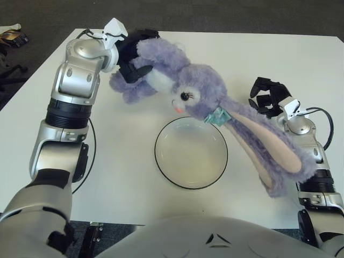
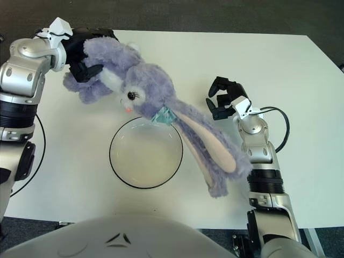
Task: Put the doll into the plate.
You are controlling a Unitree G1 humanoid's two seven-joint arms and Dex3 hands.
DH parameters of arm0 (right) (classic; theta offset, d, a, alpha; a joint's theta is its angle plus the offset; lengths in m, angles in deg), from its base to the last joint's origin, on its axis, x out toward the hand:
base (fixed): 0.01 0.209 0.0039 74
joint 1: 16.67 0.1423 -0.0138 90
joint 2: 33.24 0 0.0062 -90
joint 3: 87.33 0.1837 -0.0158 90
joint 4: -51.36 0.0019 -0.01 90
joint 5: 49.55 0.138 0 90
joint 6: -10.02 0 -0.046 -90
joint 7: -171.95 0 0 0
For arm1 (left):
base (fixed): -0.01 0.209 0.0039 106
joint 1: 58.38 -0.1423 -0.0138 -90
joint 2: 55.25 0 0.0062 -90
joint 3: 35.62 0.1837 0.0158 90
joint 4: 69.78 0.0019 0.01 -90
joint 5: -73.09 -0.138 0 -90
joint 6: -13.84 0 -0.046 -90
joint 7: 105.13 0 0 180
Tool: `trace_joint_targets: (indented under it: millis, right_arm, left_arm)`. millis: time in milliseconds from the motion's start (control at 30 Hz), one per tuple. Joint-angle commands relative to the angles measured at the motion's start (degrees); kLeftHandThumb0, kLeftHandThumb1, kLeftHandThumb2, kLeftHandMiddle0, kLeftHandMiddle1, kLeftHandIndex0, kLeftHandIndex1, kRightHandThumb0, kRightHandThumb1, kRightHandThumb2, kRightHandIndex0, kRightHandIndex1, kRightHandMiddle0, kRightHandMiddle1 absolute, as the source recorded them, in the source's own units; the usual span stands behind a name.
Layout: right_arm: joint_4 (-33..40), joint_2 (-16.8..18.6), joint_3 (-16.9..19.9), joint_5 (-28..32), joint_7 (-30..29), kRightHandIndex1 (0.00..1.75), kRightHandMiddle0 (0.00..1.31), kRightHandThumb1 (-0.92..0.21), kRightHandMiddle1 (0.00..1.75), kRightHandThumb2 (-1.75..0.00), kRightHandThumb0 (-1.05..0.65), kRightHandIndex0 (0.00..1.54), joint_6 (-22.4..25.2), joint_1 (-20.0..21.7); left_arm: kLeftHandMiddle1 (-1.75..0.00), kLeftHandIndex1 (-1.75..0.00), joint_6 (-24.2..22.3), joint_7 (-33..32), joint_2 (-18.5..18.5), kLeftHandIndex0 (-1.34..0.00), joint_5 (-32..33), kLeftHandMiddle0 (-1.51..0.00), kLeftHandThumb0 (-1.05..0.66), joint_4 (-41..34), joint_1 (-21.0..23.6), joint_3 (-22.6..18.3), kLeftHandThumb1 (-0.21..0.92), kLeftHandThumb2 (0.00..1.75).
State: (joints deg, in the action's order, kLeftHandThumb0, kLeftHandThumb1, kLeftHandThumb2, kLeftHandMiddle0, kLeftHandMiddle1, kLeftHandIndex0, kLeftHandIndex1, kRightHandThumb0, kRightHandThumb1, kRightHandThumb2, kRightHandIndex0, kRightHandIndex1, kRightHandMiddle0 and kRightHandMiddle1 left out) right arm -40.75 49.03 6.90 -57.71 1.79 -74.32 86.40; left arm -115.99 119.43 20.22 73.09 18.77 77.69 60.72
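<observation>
Left hand [image 1: 131, 56] grasps purple rabbit doll [image 1: 193, 94] by its body behind the plate [image 1: 191, 152]; right hand [image 1: 267, 97] relaxed, holding nothing, beside its ears.
</observation>
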Motion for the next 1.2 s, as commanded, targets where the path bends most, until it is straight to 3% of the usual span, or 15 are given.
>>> trace_joint_targets:
  millis: [0, 500, 867, 1167]
  right_arm:
    - [0.2, -0.3, -0.5, -0.9, -0.2, 1.75, 0.71, -0.19, 1.75, -1.46, -0.52, 1.21, 0.2, 0.6]
    - [0.8, -0.1, -1.0, -1.5, -0.5, 1.75, 0.7, -0.21, 1.75, -1.44, -0.52, 1.18, 1.6, 0.4]
    - [0.7, 0.2, -1.1, -1.7, -0.5, 1.75, 0.69, -0.21, 1.75, -1.43, -0.52, 1.18, 2.5, 0.7]
    - [1.1, 0.3, -1.2, -1.9, -0.4, 1.75, 0.7, -0.21, 1.75, -1.44, -0.52, 1.18, 2.9, 0.5]
  left_arm:
    - [-1.64, -1.75, -1.3, -0.1, -0.8, -0.63, 2.1, -0.91, 0.0, -4.1, -1.8, -1.6, -0.02, 1.67]
    - [-1.71, -1.75, -3.9, -2.1, -0.9, -0.63, 6.4, -0.88, 0.0, -15.3, -7.6, -2.5, -0.02, 1.7]
    - [-1.72, -1.75, -2.4, -2.2, -2.0, -0.67, 8.6, -0.9, 0.0, -18.7, -10.0, -2.5, -0.07, 1.75]
    - [-1.73, -1.75, -4.2, -2.1, -2.2, -0.67, 13.0, -0.89, 0.0, -22.5, -12.5, -4.0, -0.06, 1.75]
